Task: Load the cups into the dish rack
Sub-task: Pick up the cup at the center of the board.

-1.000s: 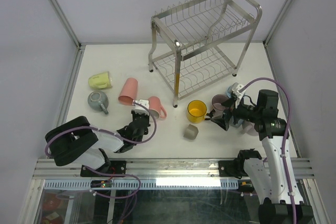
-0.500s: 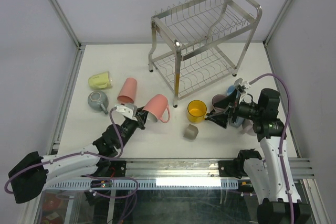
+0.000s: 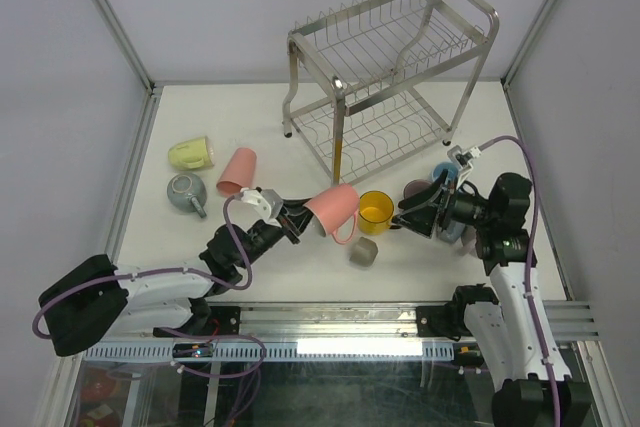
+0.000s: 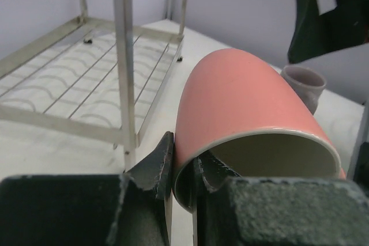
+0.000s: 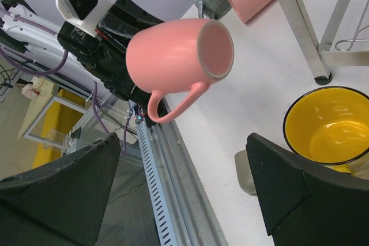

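Pink mug carried toward rack since last frame

Left gripper [image 3: 298,225] is clamped on the rim of the pink mug [image 3: 335,209], one finger inside the mouth and one outside, as the left wrist view confirms. The mug lies on its side in the air with its handle hanging down, clear of the table [image 3: 250,127]. It sits just in front of the front leg of the dish rack [image 3: 390,77] and just beside the yellow mug [image 3: 375,211].

One second ago the same mug was on the table further left, and the left gripper was already on it. The arm is now stretched forward and to the right.

Right gripper [image 3: 413,215] stands wide apart with nothing between its fingers. It hangs just right of the yellow mug, about as far from the near edge as one second ago.

Both rack tiers hold no cups. A second pink mug [image 3: 237,171], a pale yellow-green mug [image 3: 190,154] and a grey-blue mug [image 3: 186,192] lie on the table at left. A small grey-beige cup [image 3: 362,252] sits near the yellow mug.
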Available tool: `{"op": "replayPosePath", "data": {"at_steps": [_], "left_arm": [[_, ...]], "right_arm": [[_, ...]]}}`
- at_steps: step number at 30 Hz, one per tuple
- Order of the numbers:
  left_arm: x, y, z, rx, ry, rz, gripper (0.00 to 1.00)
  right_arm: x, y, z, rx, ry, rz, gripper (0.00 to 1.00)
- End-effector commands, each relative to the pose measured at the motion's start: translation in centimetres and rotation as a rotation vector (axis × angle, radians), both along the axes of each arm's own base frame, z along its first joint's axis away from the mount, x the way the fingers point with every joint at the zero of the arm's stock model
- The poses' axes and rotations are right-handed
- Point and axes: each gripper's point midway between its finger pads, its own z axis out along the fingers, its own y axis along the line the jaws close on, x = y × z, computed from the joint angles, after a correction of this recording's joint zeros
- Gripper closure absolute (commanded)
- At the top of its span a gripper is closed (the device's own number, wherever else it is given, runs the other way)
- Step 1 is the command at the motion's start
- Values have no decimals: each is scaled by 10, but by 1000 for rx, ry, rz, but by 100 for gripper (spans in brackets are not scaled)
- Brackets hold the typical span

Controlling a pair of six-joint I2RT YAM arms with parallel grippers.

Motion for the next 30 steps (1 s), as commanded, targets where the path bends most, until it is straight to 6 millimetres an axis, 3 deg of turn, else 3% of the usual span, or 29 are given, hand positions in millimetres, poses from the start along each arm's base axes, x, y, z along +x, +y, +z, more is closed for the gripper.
{"op": "replayPosePath", "data": {"at_steps": [1,9,18,22,26,27,28,29,30], "left_arm": [[-20,-5,126,-369,-258,-106,100],[-18,-28,151,-437,-309,-165,100],[-8,-45,154,-459,-320,-172,100],[-9,-53,157,-464,-321,-197,100],[-14,-59,162,-474,-329,-220,100],[-11,-65,154,-457,-315,-224,100],[-11,-68,152,-455,-312,-229,100],[-12,-69,151,-455,-314,-234,100],[-10,-72,148,-449,-311,-236,100]], "right_arm": [[-3,3,7,34,22,-17,7],[-4,14,3,46,-115,32,8],[-14,26,17,64,-282,109,8],[-16,29,12,66,-276,129,8],[-16,32,20,76,-353,147,8],[-17,33,23,78,-368,151,8],[-12,34,39,205,-19,64,20],[-7,34,50,277,123,18,22],[-7,35,53,286,138,20,23]]}}
